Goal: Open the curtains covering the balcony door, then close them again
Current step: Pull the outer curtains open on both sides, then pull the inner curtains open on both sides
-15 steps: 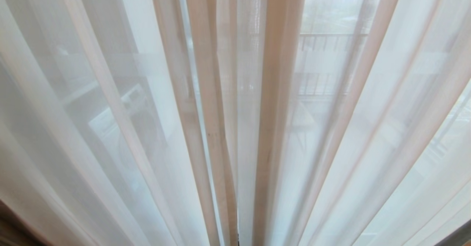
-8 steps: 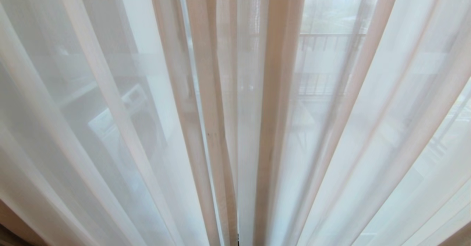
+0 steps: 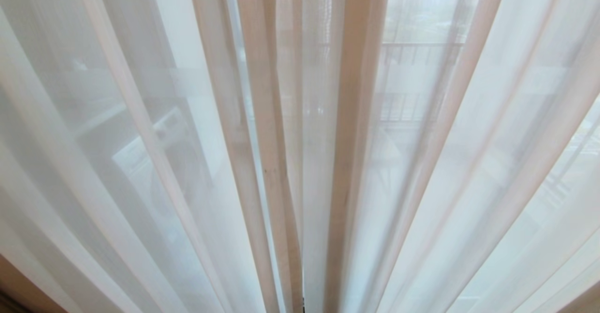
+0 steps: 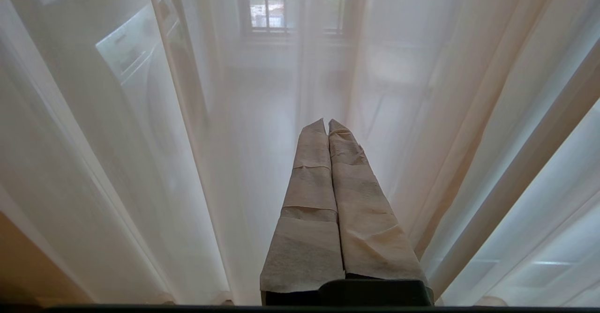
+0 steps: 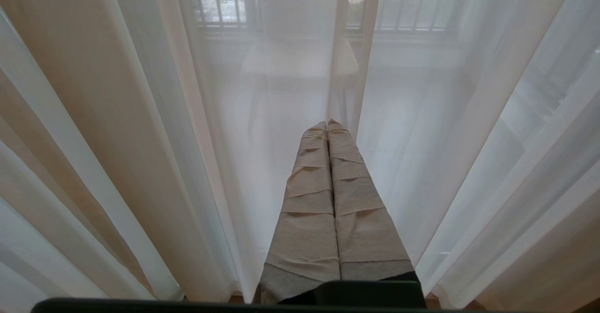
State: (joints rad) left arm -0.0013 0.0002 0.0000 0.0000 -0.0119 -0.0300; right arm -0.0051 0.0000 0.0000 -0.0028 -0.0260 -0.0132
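Curtains (image 3: 262, 163) hang drawn. Left claw (image 4: 326, 126) and right claw (image 5: 327, 125) are pinched closed, empty. Recommend parting the centre seam (image 3: 302, 238) outward, gripping folds firmly.

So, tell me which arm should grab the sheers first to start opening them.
Right, narrowly. The right gripper, shut, points straight at a dense vertical fold of the curtains, which looks easy to pinch. The left gripper, also shut, faces flatter sheer cloth. Either must open first.

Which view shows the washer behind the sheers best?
Left wrist: washer has a crisp panel edge through the sheers. Head shows it fainter; right wrist shows none.
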